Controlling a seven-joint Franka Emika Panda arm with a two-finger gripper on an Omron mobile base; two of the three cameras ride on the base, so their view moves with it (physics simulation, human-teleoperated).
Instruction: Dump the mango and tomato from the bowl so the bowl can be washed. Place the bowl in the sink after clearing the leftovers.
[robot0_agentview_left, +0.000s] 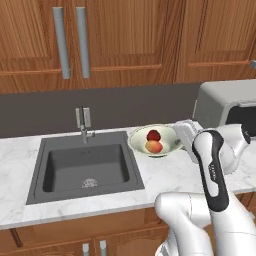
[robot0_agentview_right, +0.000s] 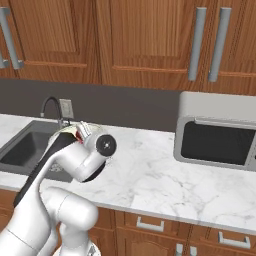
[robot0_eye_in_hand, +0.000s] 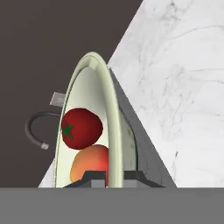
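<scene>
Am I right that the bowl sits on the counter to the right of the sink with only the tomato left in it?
Not quite: the bowl, right of the sink, holds both the tomato and the mango, as the left base view shows.
</scene>
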